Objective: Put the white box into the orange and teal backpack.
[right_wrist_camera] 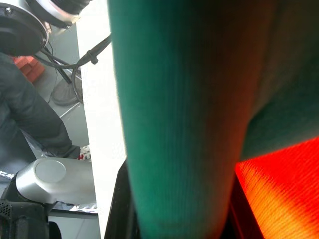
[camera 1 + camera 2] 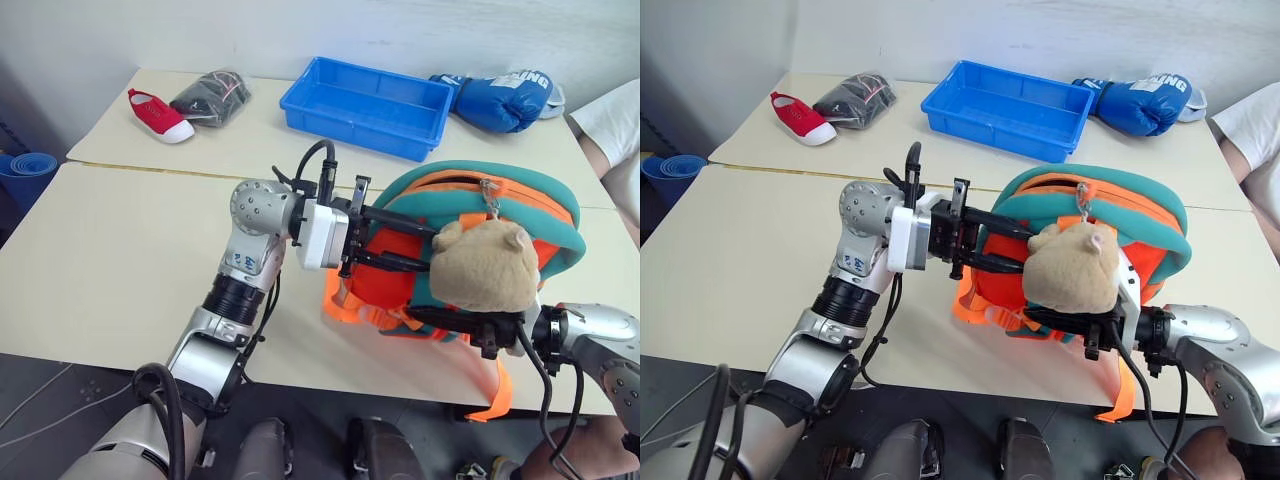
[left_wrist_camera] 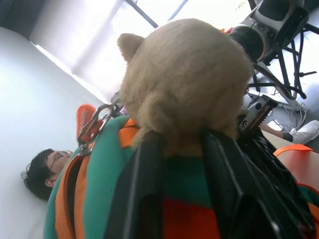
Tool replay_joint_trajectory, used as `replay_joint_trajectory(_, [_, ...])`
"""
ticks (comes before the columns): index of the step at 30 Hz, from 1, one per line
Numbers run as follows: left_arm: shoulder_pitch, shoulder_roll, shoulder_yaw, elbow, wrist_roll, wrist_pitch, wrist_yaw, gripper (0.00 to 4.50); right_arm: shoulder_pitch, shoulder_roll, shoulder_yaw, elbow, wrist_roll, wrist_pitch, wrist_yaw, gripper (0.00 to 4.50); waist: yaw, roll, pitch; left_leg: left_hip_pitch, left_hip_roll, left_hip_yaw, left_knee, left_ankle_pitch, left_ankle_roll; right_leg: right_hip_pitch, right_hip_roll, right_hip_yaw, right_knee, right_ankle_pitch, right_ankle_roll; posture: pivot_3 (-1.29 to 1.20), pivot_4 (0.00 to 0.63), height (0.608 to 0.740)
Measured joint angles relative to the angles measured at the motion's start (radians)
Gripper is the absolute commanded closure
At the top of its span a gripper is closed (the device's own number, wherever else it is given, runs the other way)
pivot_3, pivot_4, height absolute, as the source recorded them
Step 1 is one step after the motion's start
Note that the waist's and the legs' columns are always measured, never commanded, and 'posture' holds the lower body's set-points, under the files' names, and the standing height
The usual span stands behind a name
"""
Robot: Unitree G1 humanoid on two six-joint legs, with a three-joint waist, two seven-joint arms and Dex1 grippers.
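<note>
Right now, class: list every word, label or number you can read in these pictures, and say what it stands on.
White lettering on the blue boxing glove: partly legible, ends in "ING"; the rest cannot be read.
Small blue mark on the left arm: too small to read.
Backpack, blue tray, red shoe: no text visible.

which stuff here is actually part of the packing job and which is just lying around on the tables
Part of the job:
- orange and teal backpack, plush toy attached
- left gripper at the backpack's side
- right gripper shut on the backpack's lower edge

Just lying about:
- blue tray
- blue boxing glove
- red shoe
- dark bagged bundle
</note>
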Motion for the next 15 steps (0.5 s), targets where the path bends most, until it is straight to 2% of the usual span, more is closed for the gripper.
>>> replay_joint_trajectory(1, [0.000, 0.010, 0.004, 0.000, -0.004, 0.021, 0.008, 4.49, 0.007, 0.002, 0.000, 0.000, -0.002, -0.006, 0.000, 4.45, -0.001, 0.000, 0.000, 0.000, 0.000, 0.000, 0.000, 0.000, 0.000, 0.000, 0.000, 0.000, 0.000, 0.000, 0.000, 0.00, 0.150, 0.740])
replay_joint_trajectory(15, [0.001, 0.144, 0.082, -0.008, -0.073, 0.211, 0.020, 4.49, 0.053, 0.017, -0.002, 0.000, -0.022, -0.046, -0.004, 4.45, -0.002, 0.000, 0.000, 0.000, 0.000, 0.000, 0.000, 0.000, 0.000, 0.000, 0.000, 0.000, 0.000, 0.000, 0.000, 0.00, 0.150, 0.740])
